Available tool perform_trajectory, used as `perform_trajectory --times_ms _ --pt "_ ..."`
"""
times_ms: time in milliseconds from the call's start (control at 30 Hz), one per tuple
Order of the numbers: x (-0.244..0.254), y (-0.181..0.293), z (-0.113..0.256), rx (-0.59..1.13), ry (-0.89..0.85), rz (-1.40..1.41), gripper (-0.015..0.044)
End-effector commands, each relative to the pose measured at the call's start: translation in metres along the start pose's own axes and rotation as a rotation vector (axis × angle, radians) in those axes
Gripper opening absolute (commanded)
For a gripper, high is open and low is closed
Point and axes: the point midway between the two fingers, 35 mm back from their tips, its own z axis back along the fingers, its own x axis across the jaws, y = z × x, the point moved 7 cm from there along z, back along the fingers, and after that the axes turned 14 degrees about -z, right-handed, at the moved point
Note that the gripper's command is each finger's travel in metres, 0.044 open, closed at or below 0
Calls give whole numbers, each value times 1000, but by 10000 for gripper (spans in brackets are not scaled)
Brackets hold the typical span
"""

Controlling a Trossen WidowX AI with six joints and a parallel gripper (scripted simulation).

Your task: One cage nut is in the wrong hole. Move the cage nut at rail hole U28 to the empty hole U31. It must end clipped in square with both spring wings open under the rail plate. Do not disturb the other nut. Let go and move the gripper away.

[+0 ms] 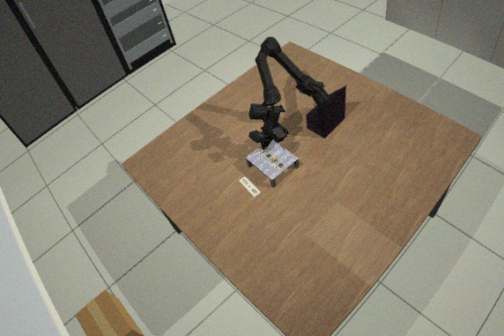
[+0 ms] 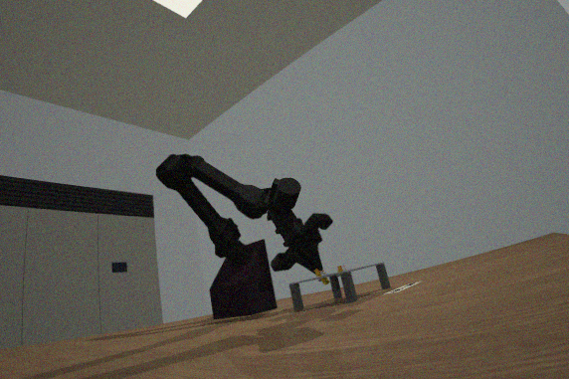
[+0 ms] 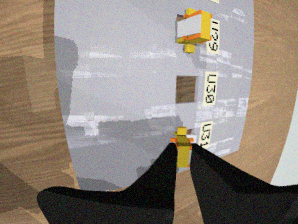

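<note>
At the lower middle of the wrist view, the narrowly parted black fingers point(image 1: 264, 145) point(image 2: 320, 271) grip the yellow cage nut point(image 2: 320, 277) point(image 3: 183, 150) at U31; it looks tilted, so pressing now could jam one wing. Rightward, the label "U31" point(image 3: 205, 136) is partly covered.

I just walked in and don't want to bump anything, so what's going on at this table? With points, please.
The robot arm's gripper point(image 1: 265, 146) point(image 2: 320, 271) point(image 3: 181, 148) is shut on a yellow cage nut point(image 3: 183, 156), holding it at the hole marked U31 on the raised rail plate point(image 1: 282, 156) point(image 3: 120, 85). I can't tell whether it is clipped in. Another nut point(image 3: 194, 27) sits by the U29 label, and the hole at U30 is empty.
</note>
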Motion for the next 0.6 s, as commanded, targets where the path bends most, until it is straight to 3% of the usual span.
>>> perform_trajectory --times_ms 0,567 --pt "0 0 0 4 -4 -4 23" --pt "-3 0 0 9 -22 -4 23"
